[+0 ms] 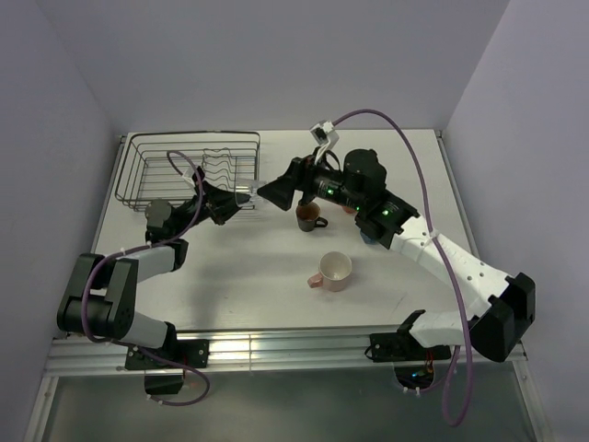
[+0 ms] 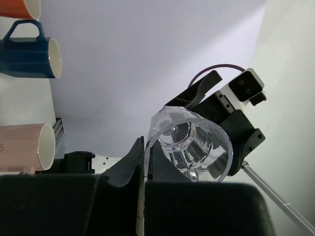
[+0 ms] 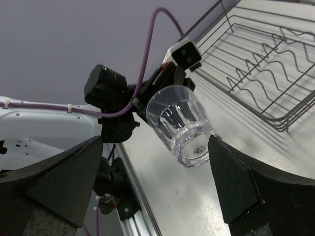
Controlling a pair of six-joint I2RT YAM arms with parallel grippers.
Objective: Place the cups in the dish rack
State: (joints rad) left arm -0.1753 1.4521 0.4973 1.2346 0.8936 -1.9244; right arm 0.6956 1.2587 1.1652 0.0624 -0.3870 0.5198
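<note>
Beside the dish rack (image 1: 191,135), left hand (image 1: 245,196) pinches a half-hidden glass tumbler (image 3: 179,125); right hand (image 3: 155,141) spread wide.

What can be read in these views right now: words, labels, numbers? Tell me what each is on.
No legible text in any view.
Pink mug: faint mark at the frame's left edge, too cut off to read.
Glass tumbler, dish rack: no markings visible.
</note>
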